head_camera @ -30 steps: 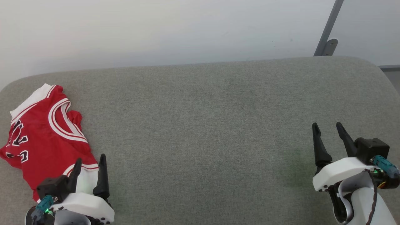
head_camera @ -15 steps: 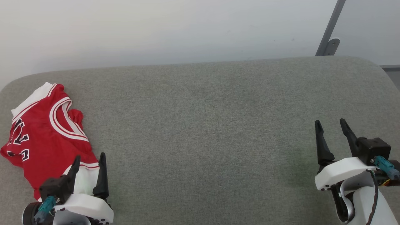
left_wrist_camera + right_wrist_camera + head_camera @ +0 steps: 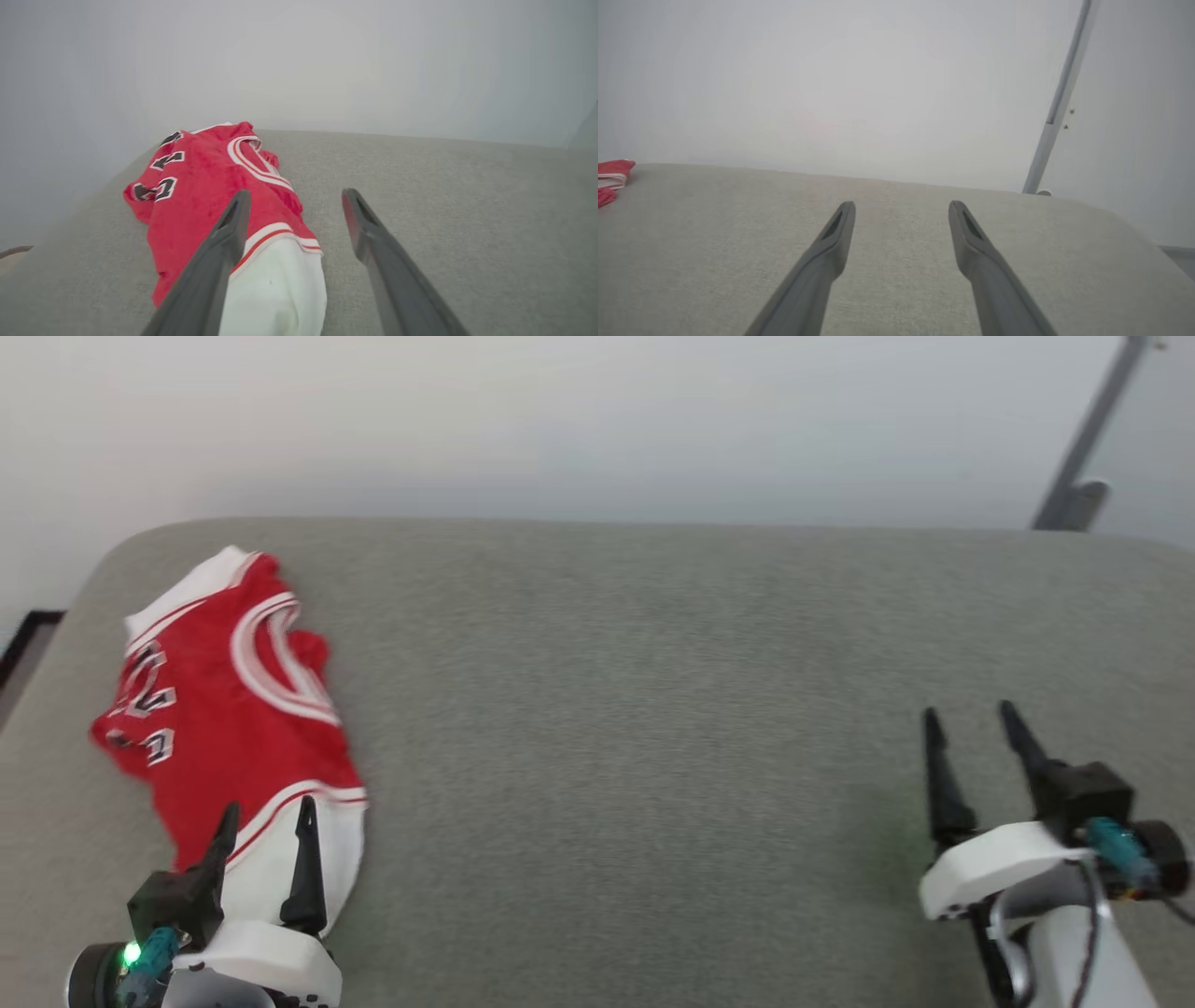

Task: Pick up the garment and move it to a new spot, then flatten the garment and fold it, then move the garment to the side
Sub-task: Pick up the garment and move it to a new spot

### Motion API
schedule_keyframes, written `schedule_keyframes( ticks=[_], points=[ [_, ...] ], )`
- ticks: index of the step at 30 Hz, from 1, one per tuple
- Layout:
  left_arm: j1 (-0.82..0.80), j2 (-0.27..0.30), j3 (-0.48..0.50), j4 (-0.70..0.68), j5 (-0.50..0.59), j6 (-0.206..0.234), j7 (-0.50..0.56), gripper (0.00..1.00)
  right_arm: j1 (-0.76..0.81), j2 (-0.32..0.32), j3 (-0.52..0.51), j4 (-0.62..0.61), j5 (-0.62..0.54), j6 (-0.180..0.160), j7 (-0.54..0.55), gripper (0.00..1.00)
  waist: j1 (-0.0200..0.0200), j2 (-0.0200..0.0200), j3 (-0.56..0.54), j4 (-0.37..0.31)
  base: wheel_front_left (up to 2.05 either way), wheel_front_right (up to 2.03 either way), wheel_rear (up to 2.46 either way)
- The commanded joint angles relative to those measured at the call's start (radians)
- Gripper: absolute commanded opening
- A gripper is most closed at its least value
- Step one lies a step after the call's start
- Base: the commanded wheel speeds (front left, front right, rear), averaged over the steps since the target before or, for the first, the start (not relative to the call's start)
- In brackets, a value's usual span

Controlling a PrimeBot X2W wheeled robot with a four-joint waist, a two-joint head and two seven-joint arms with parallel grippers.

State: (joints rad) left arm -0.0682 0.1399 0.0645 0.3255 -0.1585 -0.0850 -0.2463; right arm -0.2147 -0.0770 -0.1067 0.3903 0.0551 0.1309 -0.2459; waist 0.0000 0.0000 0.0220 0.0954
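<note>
Grey woven fabric covers the padded surface (image 3: 635, 709) in front of us, with a pale wall (image 3: 560, 420) behind it and a slanted metal pole (image 3: 1083, 448) at the far right; the shirt (image 3: 224, 728) lies crumpled on the left part of that surface, close to its left edge, red with black white-edged lettering towards the outer side and a striped red-and-white collar band facing the middle; one white sleeve reaches towards us, set off from the red by a thin striped band; our left gripper (image 3: 267, 810) sits at the near end of the shirt with its fingers spread wide and nothing clamped between them; from the left wrist the shirt (image 3: 205, 186) runs away from us, and the white sleeve lies low between the spread fingers of the left gripper (image 3: 295, 196), nearer the left one; we cannot tell whether either finger touches the cloth; our right gripper (image 3: 969, 711) is well apart from the shirt, over bare fabric on the right side, fingers also wide and empty; from the right wrist, the right gripper (image 3: 902, 205) points across the surface, a red scrap of the shirt (image 3: 612, 175) shows at the far left edge, and the pole (image 3: 1057, 107) rises at the right.
</note>
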Motion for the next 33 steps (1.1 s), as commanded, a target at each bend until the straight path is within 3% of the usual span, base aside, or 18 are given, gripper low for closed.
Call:
schedule_keyframes(
  ticks=[1,13,19,26,33],
  points=[
    [0.007,-0.002,0.008,-0.003,0.023,0.003,-0.007,1.00,-0.001,0.008,0.022,0.000,-0.022,0.000,-0.008,1.00,0.0000,0.0000,0.001,0.052,0.00,0.00,0.00],
    [0.074,-0.054,0.065,-0.035,0.083,0.043,-0.021,1.00,-0.016,0.025,0.222,0.046,-0.007,0.000,-0.021,1.00,0.0000,0.0000,-0.004,0.313,0.00,0.00,0.00],
    [0.111,-0.068,0.084,-0.064,0.072,0.064,-0.021,1.00,-0.010,0.026,0.287,0.053,0.030,0.000,-0.021,1.00,0.0000,0.0000,-0.020,0.395,0.00,0.00,0.00],
    [0.129,-0.080,0.088,-0.086,0.071,0.059,-0.021,1.00,-0.024,0.025,0.318,0.056,0.051,0.000,-0.021,1.00,0.0000,0.0000,-0.020,0.407,0.00,0.00,0.00],
    [0.057,-0.065,0.065,-0.084,0.074,0.009,-0.021,1.00,-0.046,0.025,0.333,0.051,0.051,0.000,-0.021,1.00,0.0000,0.0000,0.016,0.331,0.00,0.00,0.00]
  ],
)
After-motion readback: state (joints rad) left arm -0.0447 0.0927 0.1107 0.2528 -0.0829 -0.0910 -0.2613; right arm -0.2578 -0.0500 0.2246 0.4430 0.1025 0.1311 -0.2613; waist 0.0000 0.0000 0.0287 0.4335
